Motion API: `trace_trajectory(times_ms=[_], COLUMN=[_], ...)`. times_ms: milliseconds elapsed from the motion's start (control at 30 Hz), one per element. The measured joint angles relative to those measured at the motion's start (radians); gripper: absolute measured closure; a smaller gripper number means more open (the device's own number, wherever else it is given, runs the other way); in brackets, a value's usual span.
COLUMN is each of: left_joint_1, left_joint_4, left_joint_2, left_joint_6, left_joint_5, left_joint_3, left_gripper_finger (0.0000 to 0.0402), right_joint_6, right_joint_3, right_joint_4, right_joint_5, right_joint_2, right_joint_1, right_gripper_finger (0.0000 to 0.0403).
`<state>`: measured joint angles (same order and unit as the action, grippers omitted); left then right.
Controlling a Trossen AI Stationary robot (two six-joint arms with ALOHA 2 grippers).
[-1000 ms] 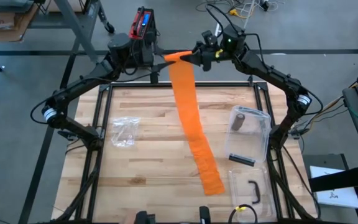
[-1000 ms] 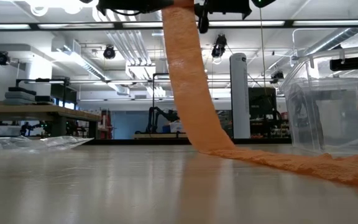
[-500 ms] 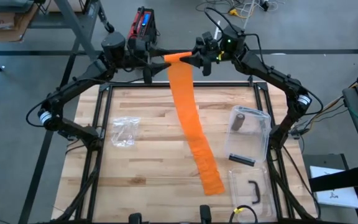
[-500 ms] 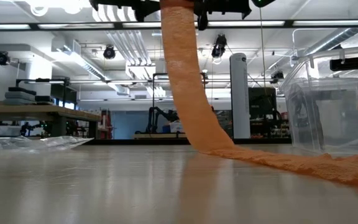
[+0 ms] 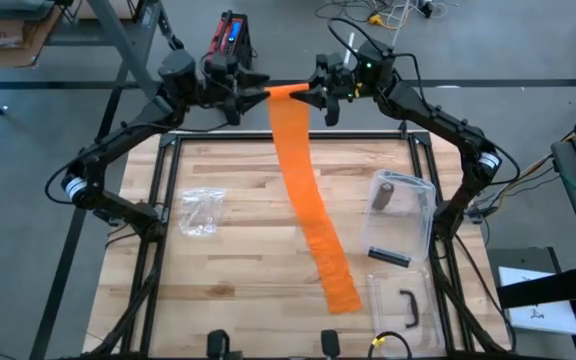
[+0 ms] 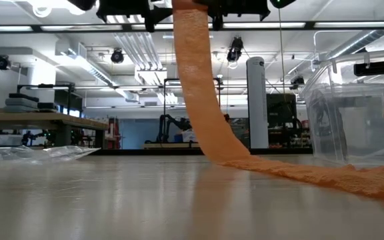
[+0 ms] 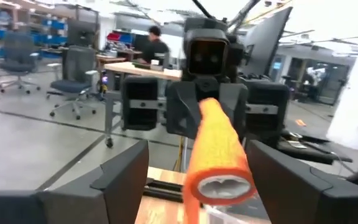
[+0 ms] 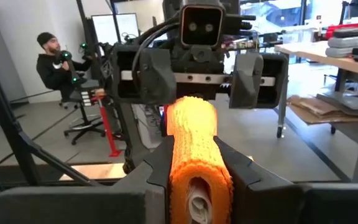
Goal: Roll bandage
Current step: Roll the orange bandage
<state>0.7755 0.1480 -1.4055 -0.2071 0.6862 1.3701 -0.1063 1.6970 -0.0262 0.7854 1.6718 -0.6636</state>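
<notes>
Plastic bag (image 5: 200, 211) lies flat on the left of the tabletop (image 5: 248, 260), untouched. Left gripper (image 5: 251, 92) is raised past the far edge, fingers spread wide on either side of the roll's end without touching it, holding nothing; its wrist view shows the open end of the roll in the gap between the two fingers. Orange bandage (image 5: 308, 190): only a small roll (image 5: 286, 91) is wound at the top, held up in the air between the two grippers; from it one long strip hangs down, meets the wood near mid-table and trails flat to its free end near the front right. Judgement: rolling is at an early stage, a few turns made, most of the length left to wind. Right gripper (image 5: 313, 95) faces the left one from the other side, fingers closed snugly on the roll's far end, carrying it alone for now. Roll sits between the two grippers, clamped in the right, inside the open span of the left. Clear container (image 5: 403, 215) stands near the right edge with dark items inside, apart from the strip; its lid (image 5: 400, 300) lies nearer the front
</notes>
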Motion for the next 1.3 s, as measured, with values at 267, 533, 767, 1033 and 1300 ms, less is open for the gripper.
trace_trajectory(times_ms=[267, 533, 767, 1033, 1300], left_joint_1=[0.0, -0.002, -0.002, -0.004, -0.011], left_joint_4=[0.219, 0.209, 0.174, 0.132, 0.13], left_joint_2=[0.0, 0.0, 0.0, 0.0, -0.005], left_joint_6=[-0.105, -0.109, -0.036, 0.026, 0.07], left_joint_5=[0.038, 0.038, 0.0, 0.002, -0.015], left_joint_3=[-0.105, -0.091, -0.089, -0.089, -0.089], left_gripper_finger=[0.014, 0.0138, 0.0123, 0.0147, 0.0119], right_joint_6=[0.017, 0.04, 0.053, 0.055, 0.056], right_joint_3=[0.0, 0.0, 0.0, 0.0, 0.0], right_joint_4=[-0.009, -0.009, -0.008, -0.004, -0.007], right_joint_5=[0.0, 0.0, -0.002, -0.002, 0.0], right_joint_2=[0.0, 0.0, 0.0, 0.0, 0.0], right_joint_1=[0.0, 0.0, 0.0, 0.0, 0.0], right_gripper_finger=[0.034, 0.0347, 0.0345, 0.0349, 0.0352])
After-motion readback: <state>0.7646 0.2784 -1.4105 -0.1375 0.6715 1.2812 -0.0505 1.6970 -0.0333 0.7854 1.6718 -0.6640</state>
